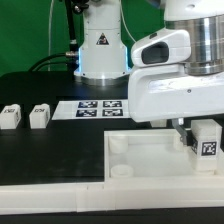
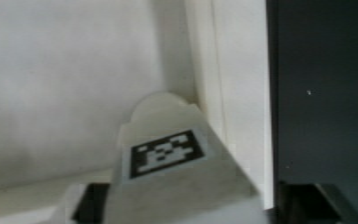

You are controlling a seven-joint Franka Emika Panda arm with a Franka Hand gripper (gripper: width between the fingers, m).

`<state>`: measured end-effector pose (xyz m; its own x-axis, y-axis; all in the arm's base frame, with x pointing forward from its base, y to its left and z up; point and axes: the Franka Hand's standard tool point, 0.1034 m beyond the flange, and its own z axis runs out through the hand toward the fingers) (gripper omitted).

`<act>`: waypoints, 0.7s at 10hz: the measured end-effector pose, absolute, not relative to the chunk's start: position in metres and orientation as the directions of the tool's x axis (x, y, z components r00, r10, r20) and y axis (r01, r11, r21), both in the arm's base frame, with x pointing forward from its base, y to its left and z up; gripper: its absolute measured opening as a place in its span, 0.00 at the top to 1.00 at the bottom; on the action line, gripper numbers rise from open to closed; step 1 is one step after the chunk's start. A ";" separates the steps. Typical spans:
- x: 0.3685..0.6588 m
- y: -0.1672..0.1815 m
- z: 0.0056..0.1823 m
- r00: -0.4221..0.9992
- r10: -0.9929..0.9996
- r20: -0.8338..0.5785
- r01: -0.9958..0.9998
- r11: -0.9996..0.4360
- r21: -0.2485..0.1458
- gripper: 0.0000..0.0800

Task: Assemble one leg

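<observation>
My gripper (image 1: 203, 140) is closing on a leg (image 1: 207, 147), a small white post with a black-and-white tag on its blocky end. The leg is upright at the right end of the large white tray-like top (image 1: 150, 172), close to its far right corner. In the wrist view the leg (image 2: 172, 160) sits between the two dark fingers (image 2: 98, 200) of my gripper (image 2: 201, 202), over the top's pale inner floor and next to its raised rim (image 2: 222, 80). I cannot tell whether the leg's lower end touches the top.
Two more legs (image 1: 12, 116) (image 1: 39, 116) stand on the black table at the exterior view's left. The marker board (image 1: 100, 106) lies in front of the robot base (image 1: 100, 50). A long white bar (image 1: 50, 196) runs along the front. A round socket (image 1: 119, 146) shows in the top's left corner.
</observation>
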<state>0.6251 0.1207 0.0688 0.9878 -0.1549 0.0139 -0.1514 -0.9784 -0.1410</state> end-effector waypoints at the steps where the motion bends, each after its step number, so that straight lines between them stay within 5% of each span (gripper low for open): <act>1: 0.624 0.117 0.067 0.966 -0.259 -0.006 -0.258 -0.957 -0.136 0.63; 4: 0.626 0.115 0.068 0.802 -0.595 -0.059 -0.597 -0.791 -0.131 0.63; 7: 0.627 0.110 0.066 0.377 -0.909 -0.177 -0.925 -0.359 -0.125 0.63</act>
